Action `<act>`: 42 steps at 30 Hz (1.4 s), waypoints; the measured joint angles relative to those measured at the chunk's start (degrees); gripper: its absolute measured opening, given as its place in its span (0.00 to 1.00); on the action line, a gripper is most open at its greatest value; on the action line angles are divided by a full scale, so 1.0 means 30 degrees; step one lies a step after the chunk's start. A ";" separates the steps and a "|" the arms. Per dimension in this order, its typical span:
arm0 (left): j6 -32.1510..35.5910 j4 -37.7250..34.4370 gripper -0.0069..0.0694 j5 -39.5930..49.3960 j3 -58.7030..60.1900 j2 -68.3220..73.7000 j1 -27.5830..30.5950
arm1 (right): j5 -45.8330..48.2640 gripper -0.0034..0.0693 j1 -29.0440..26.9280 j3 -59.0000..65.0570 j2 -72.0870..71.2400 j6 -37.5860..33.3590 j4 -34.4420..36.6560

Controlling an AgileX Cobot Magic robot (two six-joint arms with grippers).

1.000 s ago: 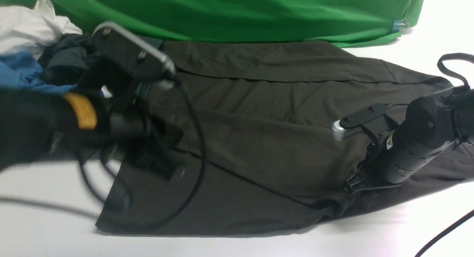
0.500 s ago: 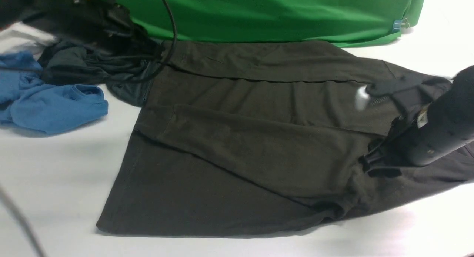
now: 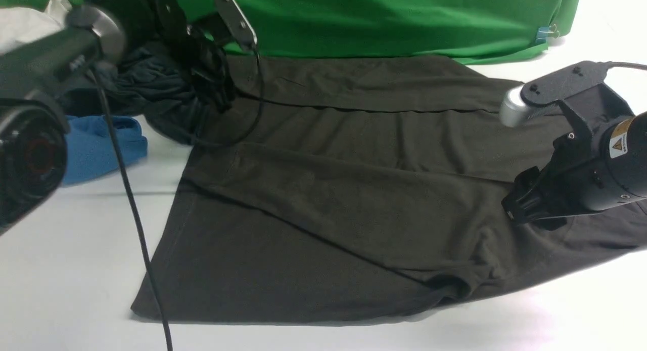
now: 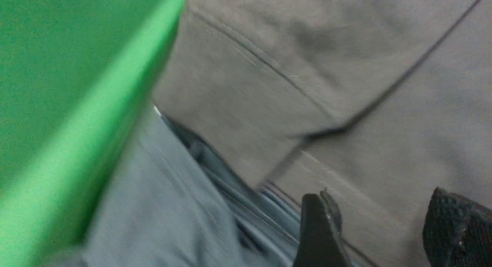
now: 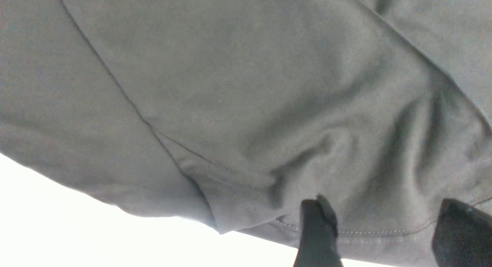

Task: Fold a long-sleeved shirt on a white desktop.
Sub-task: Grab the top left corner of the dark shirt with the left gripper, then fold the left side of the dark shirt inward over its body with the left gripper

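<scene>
Long-sleeved shirt (image 3: 343, 199) lies spread on the white desk (image 3: 76, 270), centre to right, far edge against the green backdrop (image 3: 379, 17), one sleeve laid slantwise across the body. Left gripper (image 4: 384, 217) is at the shirt's far left corner, jaws apart, nothing between them. Right gripper (image 5: 388, 224) hangs over the rumpled cloth at the near right, also parted and empty. Risks: the blackish-teal garment (image 3: 167, 98) presses right against the corner the left gripper is working; a closing pinch there could take both cloths, and the fold would drag the stray one along. The left arm's cable (image 3: 131, 204) trails over the near left part of the shirt and may snag or shift the hem. On the right the layers bunch; the wrist view is soft, so possibly only the top layer would be caught, pulling the sleeve askew
</scene>
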 joint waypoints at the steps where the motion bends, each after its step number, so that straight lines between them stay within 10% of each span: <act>1: 0.0338 0.0032 0.57 -0.0716 -0.0054 0.0218 0.0000 | 0.0000 0.63 0.0000 0.0000 0.0000 -0.0035 0.0000; 15: 0.6584 -0.0945 0.47 -0.3398 -0.0111 0.1522 -0.0024 | 0.0022 0.63 0.0000 0.0000 -0.0039 -0.0382 0.0000; 25: 0.6698 -0.1152 0.43 -0.4239 -0.0162 0.2011 -0.0069 | 0.0022 0.63 0.0000 0.0000 -0.0039 -0.0297 0.0000; 36: 0.6066 -0.1284 0.13 -0.4228 -0.0184 0.1971 -0.0213 | 0.0022 0.62 0.0000 0.0000 -0.0039 -0.0297 0.0103; 42: 0.5124 -0.1475 0.13 -0.2140 -0.0184 0.0441 -0.0213 | 0.0058 0.48 0.0000 0.0000 -0.0039 -0.0297 0.0103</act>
